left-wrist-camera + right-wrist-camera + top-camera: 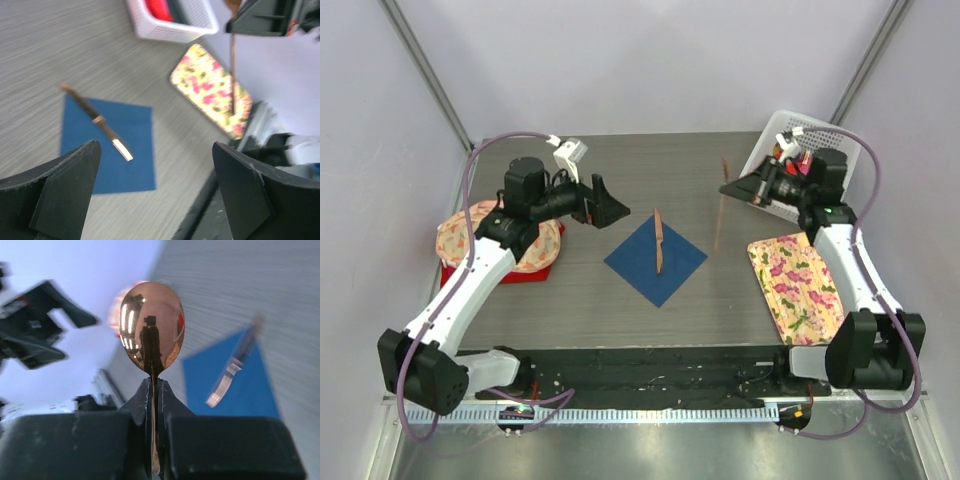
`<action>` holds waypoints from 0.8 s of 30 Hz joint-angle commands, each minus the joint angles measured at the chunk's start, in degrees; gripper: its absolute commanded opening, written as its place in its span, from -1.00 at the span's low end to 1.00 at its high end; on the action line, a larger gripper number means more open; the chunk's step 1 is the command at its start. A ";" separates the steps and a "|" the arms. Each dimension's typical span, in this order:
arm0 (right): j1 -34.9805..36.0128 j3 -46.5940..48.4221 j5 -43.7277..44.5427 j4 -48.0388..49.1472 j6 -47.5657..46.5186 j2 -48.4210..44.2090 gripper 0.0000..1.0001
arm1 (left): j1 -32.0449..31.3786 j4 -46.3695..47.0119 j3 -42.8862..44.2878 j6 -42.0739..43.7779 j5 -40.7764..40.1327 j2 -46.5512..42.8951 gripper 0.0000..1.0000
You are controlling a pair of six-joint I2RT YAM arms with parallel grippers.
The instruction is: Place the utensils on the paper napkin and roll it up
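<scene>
The dark blue paper napkin (pixel 656 262) lies flat at the table's middle, with one copper-brown utensil (pixel 660 240) lying along it. My left gripper (pixel 607 207) is open and empty, held above the table just left of the napkin. In its wrist view (pixel 155 185) the napkin (pixel 107 150) and the utensil (pixel 97 120) lie below and ahead. My right gripper (pixel 728 187) is shut on the copper spoon (pixel 719 212), held in the air right of the napkin. In the right wrist view the spoon's shiny bowl (pixel 152 327) sticks out of the closed jaws (pixel 155 385), with the napkin (pixel 240 390) beyond.
A white basket (pixel 800 135) holding red and pink rolls stands at the back right, behind my right arm. A floral cloth (pixel 798 285) lies at the right. Another floral cloth on a red base (pixel 500 245) sits at the left under my left arm.
</scene>
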 commanded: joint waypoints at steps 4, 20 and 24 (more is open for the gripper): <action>11.93 2.33 -7.45 57.44 40.11 10.80 -0.98 | 0.12 29.34 1.00 -28.31 11.13 6.32 0.83; 19.22 2.24 -2.17 79.38 56.82 18.66 -0.98 | -3.48 50.05 -3.14 -42.76 2.17 12.40 0.29; 20.02 1.71 -1.73 78.58 56.02 18.22 -0.98 | -4.62 50.23 -2.70 -43.20 2.43 13.10 0.22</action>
